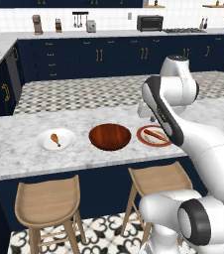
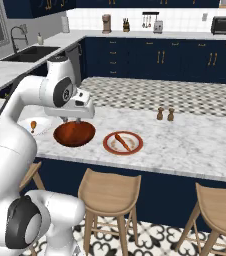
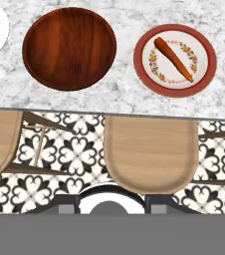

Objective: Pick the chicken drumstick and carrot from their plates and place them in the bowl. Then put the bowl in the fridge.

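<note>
A chicken drumstick (image 1: 56,139) lies on a white plate (image 1: 67,134) at the left of the marble counter. To its right stands an empty wooden bowl (image 1: 109,136) (image 3: 69,47). Further right, a carrot (image 1: 156,135) (image 3: 173,59) lies on a red-rimmed plate (image 1: 144,139) (image 3: 204,74). My gripper (image 2: 71,121) hangs in front of the counter, sideways between the bowl and the carrot plate, pointing down. Its jaws stand apart with nothing between them. The fridge is out of view.
Three wooden stools (image 1: 47,201) (image 1: 161,181) stand under the counter's front edge. Salt and pepper shakers (image 2: 165,114) sit on the counter beyond the carrot plate. A second patterned counter (image 1: 99,92) runs behind, and a sink (image 2: 30,52) is at the far left.
</note>
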{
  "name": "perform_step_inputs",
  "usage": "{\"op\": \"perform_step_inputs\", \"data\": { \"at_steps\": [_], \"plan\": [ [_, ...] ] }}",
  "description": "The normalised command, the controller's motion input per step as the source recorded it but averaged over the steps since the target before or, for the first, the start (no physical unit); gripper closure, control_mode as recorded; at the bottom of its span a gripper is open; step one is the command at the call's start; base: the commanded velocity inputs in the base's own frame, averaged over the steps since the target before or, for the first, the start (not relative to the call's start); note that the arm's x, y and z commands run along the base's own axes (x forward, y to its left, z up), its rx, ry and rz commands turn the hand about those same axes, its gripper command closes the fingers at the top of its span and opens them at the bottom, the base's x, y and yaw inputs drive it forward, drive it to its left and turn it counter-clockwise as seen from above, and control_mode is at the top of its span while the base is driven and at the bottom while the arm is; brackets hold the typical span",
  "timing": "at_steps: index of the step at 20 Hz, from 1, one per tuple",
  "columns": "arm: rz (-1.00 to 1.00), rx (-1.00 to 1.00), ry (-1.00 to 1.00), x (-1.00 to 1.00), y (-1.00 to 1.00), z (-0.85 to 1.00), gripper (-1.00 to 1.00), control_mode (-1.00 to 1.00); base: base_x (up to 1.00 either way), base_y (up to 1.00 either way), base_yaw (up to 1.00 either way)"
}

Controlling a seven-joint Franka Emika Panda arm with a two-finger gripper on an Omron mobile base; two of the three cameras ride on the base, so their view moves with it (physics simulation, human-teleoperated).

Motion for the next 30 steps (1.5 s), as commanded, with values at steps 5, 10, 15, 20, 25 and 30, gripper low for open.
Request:
{"op": "perform_step_inputs", "data": {
  "at_steps": [5, 10, 15, 20, 25, 30],
  "plan": [
    [0.00, 0.00, 0.00, -0.16, -0.30, -0.14, -1.00, -1.00, 0.00, 0.00, 0.00],
    [0.14, 0.00, 0.04, 0.47, -0.81, -0.66, -1.00, -1.00, 0.00, 0.00, 0.00],
    [0.21, -0.03, 0.03, 0.97, -0.57, -0.97, -1.00, -1.00, 0.00, 0.00, 0.00],
    [0.15, -0.01, 0.19, 0.99, -0.33, -0.43, -1.00, -1.00, 0.00, 0.00, 0.00],
    [0.07, 0.00, 0.05, 0.84, -0.09, -0.14, -1.00, -1.00, 0.00, 0.00, 0.00],
    [0.06, 0.00, -0.08, 0.41, -0.02, -0.42, -1.00, -1.00, 0.00, 0.00, 0.00]
  ]
}}
